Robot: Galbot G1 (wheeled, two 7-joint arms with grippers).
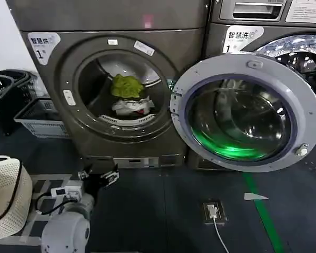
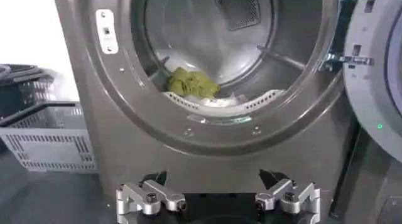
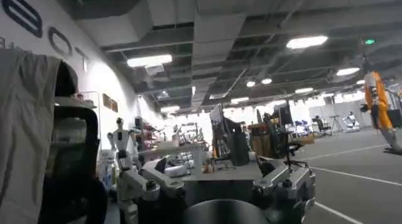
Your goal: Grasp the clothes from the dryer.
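1. Dark floor runs up to the machines, with a green stripe on it.
2. Left end effector hangs low before the dryer, fingers spread wide and empty.
3. Right end effector faces an open hall, fingers apart, holding nothing.
4. Door stands swung open.
5. Clothes lie inside the drum, yellow-green piece atop white.

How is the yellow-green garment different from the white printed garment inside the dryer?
The yellow-green garment is one plain colour; the white printed garment carries red and dark marks. The yellow-green garment lies bunched on top, while the white printed garment sits under it, nearer the port's lower rim. Both lie crumpled inside the dryer, untouched; the left tool is open outside it.
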